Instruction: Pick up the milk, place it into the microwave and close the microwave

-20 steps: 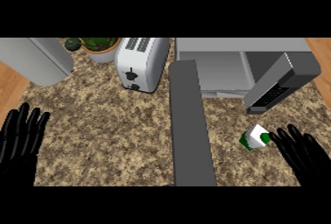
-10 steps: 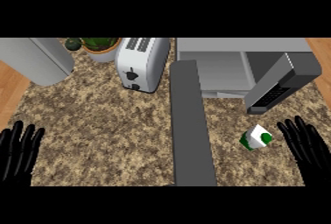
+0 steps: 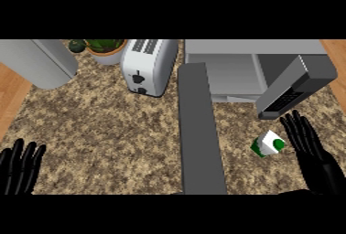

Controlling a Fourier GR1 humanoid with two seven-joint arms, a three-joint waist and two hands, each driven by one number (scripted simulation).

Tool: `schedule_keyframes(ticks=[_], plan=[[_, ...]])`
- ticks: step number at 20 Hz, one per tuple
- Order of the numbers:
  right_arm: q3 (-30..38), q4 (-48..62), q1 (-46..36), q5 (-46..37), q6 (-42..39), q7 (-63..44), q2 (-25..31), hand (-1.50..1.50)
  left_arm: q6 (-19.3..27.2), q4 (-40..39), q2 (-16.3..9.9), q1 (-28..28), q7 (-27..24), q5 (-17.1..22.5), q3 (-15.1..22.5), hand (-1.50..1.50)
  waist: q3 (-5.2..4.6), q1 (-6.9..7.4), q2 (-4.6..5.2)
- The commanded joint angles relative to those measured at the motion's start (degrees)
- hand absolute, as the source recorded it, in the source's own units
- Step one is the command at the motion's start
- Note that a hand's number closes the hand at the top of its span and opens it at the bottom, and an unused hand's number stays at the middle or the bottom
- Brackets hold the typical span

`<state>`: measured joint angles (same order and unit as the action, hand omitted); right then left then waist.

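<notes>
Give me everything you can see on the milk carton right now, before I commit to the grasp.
The milk is a small white carton with a white face bearing a green round mark. It looks like cardboard and sits tilted on the speckled counter, in front of the microwave's open door, right of the grey bar. The right hand stands just right of it, fingers straight; contact cannot be told. Nothing else touches it.

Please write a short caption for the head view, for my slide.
Right hand open beside the milk on the counter; microwave door open.
</notes>
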<state>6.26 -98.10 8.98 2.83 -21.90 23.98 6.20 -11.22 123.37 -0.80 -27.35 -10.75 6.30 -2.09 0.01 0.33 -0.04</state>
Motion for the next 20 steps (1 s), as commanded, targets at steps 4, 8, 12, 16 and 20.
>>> schedule_keyframes(ticks=[4, 8, 12, 16, 20], plan=[[5.46, 16.83, -6.47, -4.05, 1.5, 11.31, 2.97, -1.5, -0.37, 0.18, -0.84, 1.92, 1.38, 1.55, -2.73, -1.5, 0.02, 0.06, 0.08], [5.65, 23.62, -7.14, -6.72, 2.29, 15.74, 3.84, -1.5, -0.24, -0.48, 0.66, 2.15, 0.99, -0.63, -0.04, -1.5, 0.02, -0.09, 0.08], [7.19, 29.73, -8.52, -7.48, 2.52, 19.56, 5.51, -1.5, 1.01, 0.41, 0.77, -0.97, -0.78, -1.27, 2.1, -1.5, 0.02, -0.01, 0.04], [7.98, 40.69, -14.94, -9.3, 0.86, 23.16, 9.32, -1.5, -1.49, -0.36, 0.77, -3.37, -3.24, -0.38, 0.86, -1.5, 0.04, 0.36, 0.11], [6.75, 47.03, -16.38, -11.82, 1.42, 27.07, 10.38, -1.5, -1.18, 2.77, -0.57, -0.52, 1.5, 2.4, -2.0, -1.5, 0.04, 0.2, 0.1]])
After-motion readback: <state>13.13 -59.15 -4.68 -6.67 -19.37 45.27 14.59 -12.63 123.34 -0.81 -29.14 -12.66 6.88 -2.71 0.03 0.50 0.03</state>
